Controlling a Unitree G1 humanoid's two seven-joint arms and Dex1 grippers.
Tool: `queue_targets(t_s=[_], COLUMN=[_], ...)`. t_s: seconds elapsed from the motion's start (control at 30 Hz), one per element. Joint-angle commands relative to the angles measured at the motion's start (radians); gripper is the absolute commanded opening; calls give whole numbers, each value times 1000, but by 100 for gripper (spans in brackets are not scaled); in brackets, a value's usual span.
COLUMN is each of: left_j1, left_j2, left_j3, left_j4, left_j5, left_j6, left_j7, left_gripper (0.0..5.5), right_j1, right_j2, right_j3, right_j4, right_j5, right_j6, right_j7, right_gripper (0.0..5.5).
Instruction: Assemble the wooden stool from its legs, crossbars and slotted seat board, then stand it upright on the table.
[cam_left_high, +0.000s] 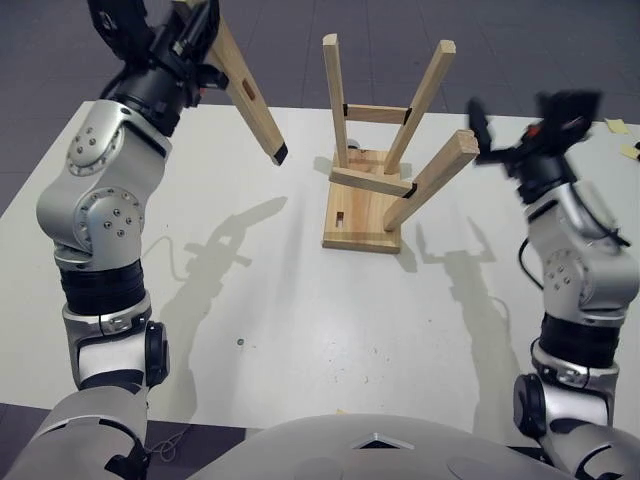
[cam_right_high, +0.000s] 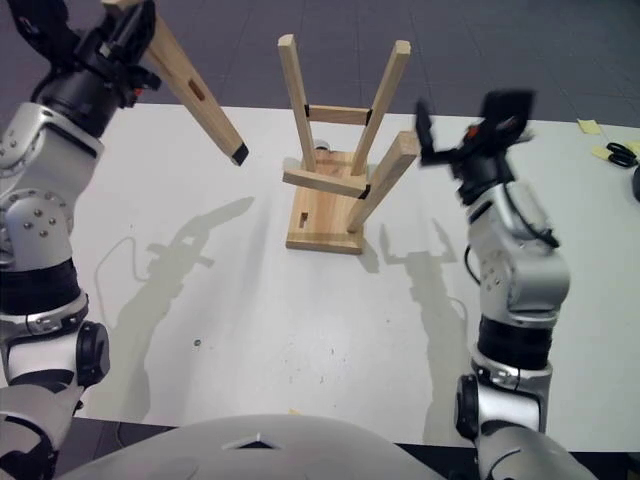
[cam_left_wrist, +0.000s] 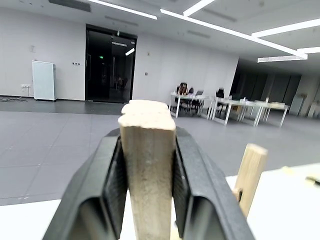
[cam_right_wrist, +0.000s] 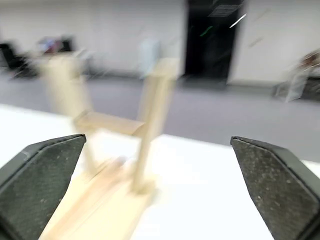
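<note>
Left of the upturned seat board (cam_left_high: 355, 225) on the table (cam_left_high: 300, 340), my left gripper (cam_left_wrist: 147, 145) clamps the last leg (cam_left_high: 250, 95) aloft, right gripper (cam_right_wrist: 157, 150) gaping empty; skewed insertion could topple its seemingly loose legs (cam_left_high: 336, 100).

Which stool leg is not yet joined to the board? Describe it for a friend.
On the white table a seat board lies with three legs sticking up from it. To its left, above the table, the left gripper holds a fourth leg slanting in the air. It alone touches no board or crossbar, and its lower tip is dark.
</note>
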Motion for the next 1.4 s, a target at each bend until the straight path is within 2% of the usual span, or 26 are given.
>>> queue_targets(t_s=[0.03, 0.13, 0.23, 0.33, 0.4, 0.47, 0.53, 0.67, 0.77, 1.0, 1.27, 1.4], left_j1=[15, 19, 33, 45, 48, 53, 53, 43, 45, 96, 184, 177], left_j2=[-11, -28, -28, -23, -30, -33, -38, -44, -55, -93, -141, -171], left_j3=[-3, 7, 2, 3, 10, 9, 10, 7, 2, 27, 10, 39], left_j4=[-7, -2, -8, 3, 2, -3, -7, -13, -40, -94, -171, -162], left_j5=[48, 57, 79, 112, 111, 112, 113, 137, 147, 71, 81, 128], left_j6=[-7, 6, 7, 5, 14, 18, 21, 40, 65, 149, 184, 126], left_j7=[-39, -54, -82, -100, -104, -108, -108, -95, -83, -106, -68, -28], left_gripper=[102, 102, 102, 102, 102, 102, 102, 102, 102, 102, 102, 102], right_j1=[14, -5, -51, -71, -59, -39, -31, -17, -4, 14, 54, 78], right_j2=[-26, -32, 23, 83, 62, 16, -14, -71, -102, -107, -84, -70], right_j3=[19, -28, -148, -296, -332, -299, -241, -50, 48, 67, 79, 78], right_j4=[-84, -53, -9, -23, -31, -62, -93, -111, -83, -46, -91, -115], right_j5=[74, 61, 147, 529, 748, 794, 747, 498, 350, 308, 302, 297], right_j6=[82, 58, -7, 39, 94, 120, 116, 17, -64, -101, -101, -105], right_j7=[75, 75, 73, 116, 151, 209, 253, 374, 454, 524, 489, 449], right_gripper=[540, 540, 540, 540, 540, 540, 540, 540, 496, 382, 245, 231])
